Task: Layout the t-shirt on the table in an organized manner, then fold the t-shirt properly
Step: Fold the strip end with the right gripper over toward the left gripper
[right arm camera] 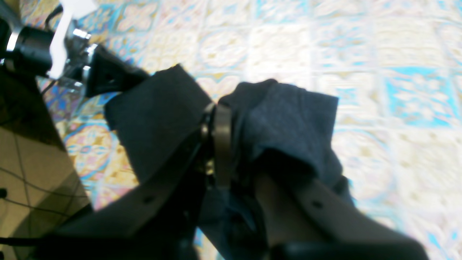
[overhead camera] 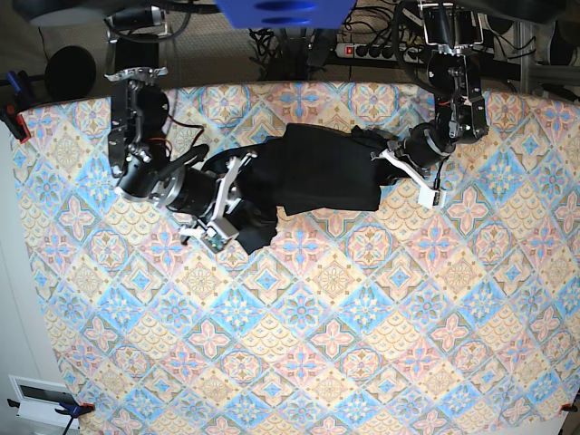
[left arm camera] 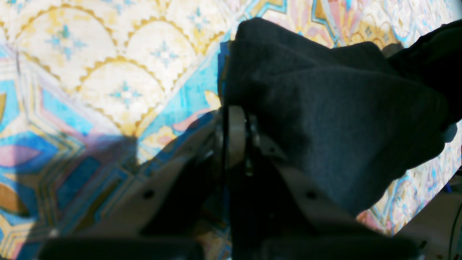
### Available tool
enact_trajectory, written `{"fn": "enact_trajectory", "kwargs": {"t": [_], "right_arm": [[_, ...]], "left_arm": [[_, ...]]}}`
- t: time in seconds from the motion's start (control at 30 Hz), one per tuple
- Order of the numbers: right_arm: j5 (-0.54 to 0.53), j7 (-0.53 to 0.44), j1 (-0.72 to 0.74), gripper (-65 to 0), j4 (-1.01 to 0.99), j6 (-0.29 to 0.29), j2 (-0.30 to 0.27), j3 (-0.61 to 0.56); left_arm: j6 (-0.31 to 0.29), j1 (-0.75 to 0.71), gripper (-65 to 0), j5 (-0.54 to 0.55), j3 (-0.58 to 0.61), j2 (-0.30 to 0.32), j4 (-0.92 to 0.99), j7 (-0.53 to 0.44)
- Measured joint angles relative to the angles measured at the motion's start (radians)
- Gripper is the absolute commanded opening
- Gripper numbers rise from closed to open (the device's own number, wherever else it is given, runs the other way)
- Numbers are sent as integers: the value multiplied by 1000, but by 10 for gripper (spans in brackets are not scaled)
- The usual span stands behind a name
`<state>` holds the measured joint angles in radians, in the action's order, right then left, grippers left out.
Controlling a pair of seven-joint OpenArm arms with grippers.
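Table w/ cloth in blue, pink & cream diamond floral tiles fills most of base view. T-shirt, black, bunched in a long band across the far-centre part; lies partly on the cloth, ends lifted. Rest of cloth bare. Small clips at the near corners & the far-left corner.

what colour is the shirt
Plain black, no print; the shirt shows best in the base view, stretched between the two arms.
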<state>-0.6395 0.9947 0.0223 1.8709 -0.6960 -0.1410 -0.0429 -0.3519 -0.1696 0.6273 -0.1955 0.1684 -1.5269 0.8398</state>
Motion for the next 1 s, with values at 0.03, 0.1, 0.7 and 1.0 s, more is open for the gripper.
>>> {"fn": "enact_trajectory", "kwargs": {"t": [0.03, 0.1, 0.7, 1.0], "right_arm": [[0, -1, 1, -650, 0, 0, 9, -12], [0, -6, 3, -650, 0, 0, 19, -42], [357, -127, 35, -650, -145, 0, 152, -330], [406, -238, 100, -649, -262, 0, 169, -353]], "left_arm": [[0, 0, -646, 0, 0, 0, 0, 0], [0, 0, -646, 1, 0, 0, 0, 0], [0, -2, -646, 4, -3, -46, 0, -2], [0, -3, -646, 4, -3, -47, 0, -2]]}}
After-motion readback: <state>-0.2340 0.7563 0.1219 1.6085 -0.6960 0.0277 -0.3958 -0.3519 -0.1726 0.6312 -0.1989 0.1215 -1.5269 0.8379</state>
